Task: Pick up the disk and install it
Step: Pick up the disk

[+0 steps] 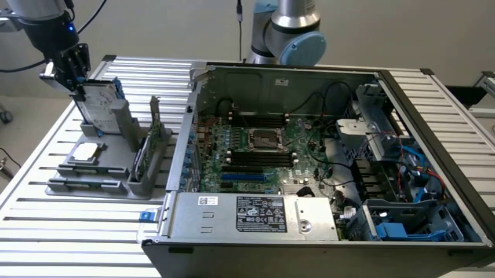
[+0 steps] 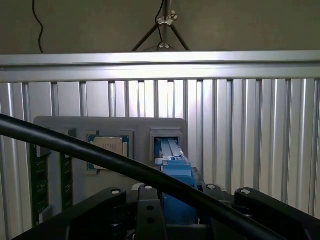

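**A:** Where does the disk (image 1: 99,99) sit?

**B:** It stands on edge in the far slot of the grey holder (image 1: 85,188), on the slatted table (image 1: 46,237) at the exterior view's left, beside the open computer case (image 1: 433,104). The gripper (image 1: 76,74) is right at its top edge.

**A:** Does the gripper grip it?

**B:** That cannot be told. In the wrist view the blue carrier frame (image 2: 172,165) lies between the gripper's two black halves, but contact is not visible.

**A:** What makes this pick-up go well?

**B:** Probably a centred, square hold, in line with the disk's flat faces, so the disk does not twist in its slot. A pull straight along the slot should keep the frame from binding on the holder's walls. The silver chip (image 1: 83,152) and the green card (image 1: 143,156) stand near, so sideways drift looks like the risk.
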`<state>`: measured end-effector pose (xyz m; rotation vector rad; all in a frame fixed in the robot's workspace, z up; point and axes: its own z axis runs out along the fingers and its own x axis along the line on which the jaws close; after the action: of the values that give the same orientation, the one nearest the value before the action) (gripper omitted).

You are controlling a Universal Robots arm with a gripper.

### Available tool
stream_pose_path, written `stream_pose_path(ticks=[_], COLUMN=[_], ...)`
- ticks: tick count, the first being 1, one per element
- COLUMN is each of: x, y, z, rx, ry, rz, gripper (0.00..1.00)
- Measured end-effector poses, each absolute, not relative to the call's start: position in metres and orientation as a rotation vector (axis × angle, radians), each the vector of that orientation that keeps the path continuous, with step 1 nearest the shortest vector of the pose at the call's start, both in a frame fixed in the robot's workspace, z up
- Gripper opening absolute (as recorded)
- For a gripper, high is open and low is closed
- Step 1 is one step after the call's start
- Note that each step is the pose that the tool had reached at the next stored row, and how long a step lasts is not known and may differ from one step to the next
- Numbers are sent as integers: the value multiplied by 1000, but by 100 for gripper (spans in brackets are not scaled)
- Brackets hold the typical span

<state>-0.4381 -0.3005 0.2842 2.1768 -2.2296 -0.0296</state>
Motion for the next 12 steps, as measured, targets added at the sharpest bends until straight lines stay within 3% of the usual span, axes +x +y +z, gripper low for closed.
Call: stream_pose_path(ticks=[12], x=[-438], y=[-301], z=[286], rx=[2177], ry=[-2229], rz=[-30], gripper=[33])
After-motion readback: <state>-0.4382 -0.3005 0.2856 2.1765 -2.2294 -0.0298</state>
